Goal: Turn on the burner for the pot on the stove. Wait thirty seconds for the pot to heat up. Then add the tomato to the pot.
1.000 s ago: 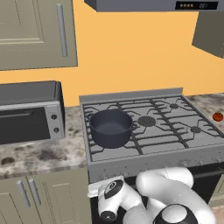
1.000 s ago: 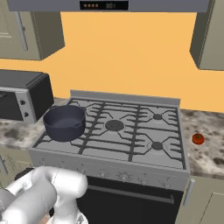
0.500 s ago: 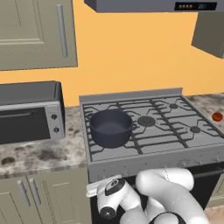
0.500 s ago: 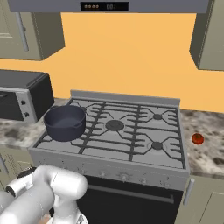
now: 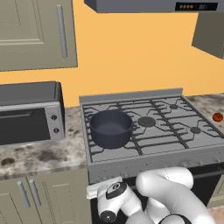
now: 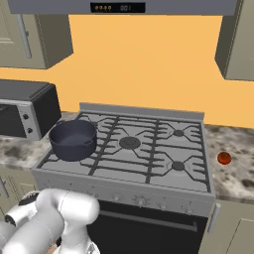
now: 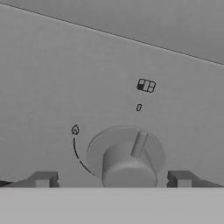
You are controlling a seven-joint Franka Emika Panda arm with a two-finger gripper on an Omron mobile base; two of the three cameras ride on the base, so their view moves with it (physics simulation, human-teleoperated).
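Observation:
The dark pot (image 5: pixel 110 127) (image 6: pixel 73 140) stands on the front left burner of the grey stove (image 5: pixel 153 159) (image 6: pixel 124 186). The red tomato (image 5: pixel 217 117) (image 6: pixel 224 158) lies on the counter to the stove's right. My hand hangs low before the stove's front panel. In the hand view my gripper (image 7: pixel 112 179) is open. Its fingertips (image 7: pixel 43 178) stand on either side of a grey knob (image 7: pixel 129 168), apart from it. The knob's ridge points up at a small oval mark (image 7: pixel 138 107); a flame mark (image 7: pixel 75 129) lies to the left.
A grey toaster oven (image 5: pixel 30 118) (image 6: pixel 25 111) sits on the counter left of the stove. A range hood (image 6: pixel 119 7) and wall cabinets hang above. More knobs (image 6: pixel 141 202) line the stove's front, with the dark oven door below.
My hand has edged slightly down before the stove's front panel. The pot and the tomato have stayed where they were.

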